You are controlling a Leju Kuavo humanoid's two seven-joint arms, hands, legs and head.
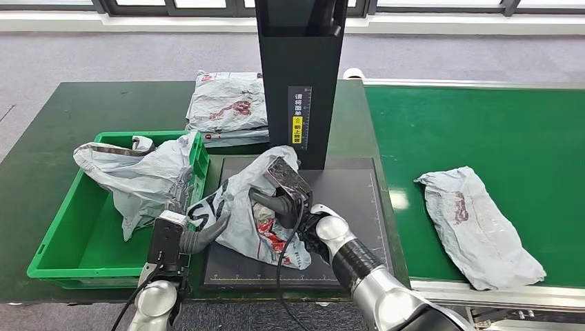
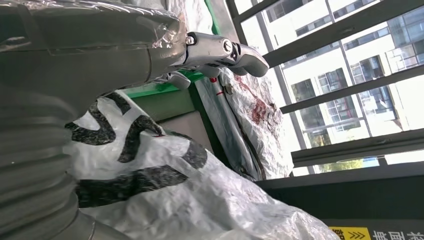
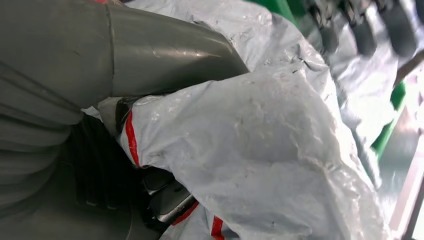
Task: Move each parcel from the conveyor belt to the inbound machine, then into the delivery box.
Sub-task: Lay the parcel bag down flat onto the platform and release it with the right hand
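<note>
A grey parcel (image 1: 243, 210) with black lettering lies tilted on the inbound machine's dark platform (image 1: 345, 200), below the black scanner column (image 1: 298, 76). My right hand (image 1: 288, 198) grips its right side: the thumb (image 3: 165, 55) lies over the plastic (image 3: 260, 145) and dark fingers sit under it. My left hand (image 1: 181, 224) is at the parcel's left edge by the green delivery box (image 1: 65, 203). Its thumb touches the parcel (image 2: 175, 190), while its fingers (image 2: 225, 50) stretch out clear above it. Another parcel (image 1: 476, 221) lies on the green conveyor belt (image 1: 483, 131).
A crumpled grey parcel (image 1: 138, 172) sits in the green box, draped over its far rim. Behind the box, a stack of parcels (image 1: 227, 107) rests on the green table (image 1: 83, 110) beside the scanner column. Windows run along the far wall.
</note>
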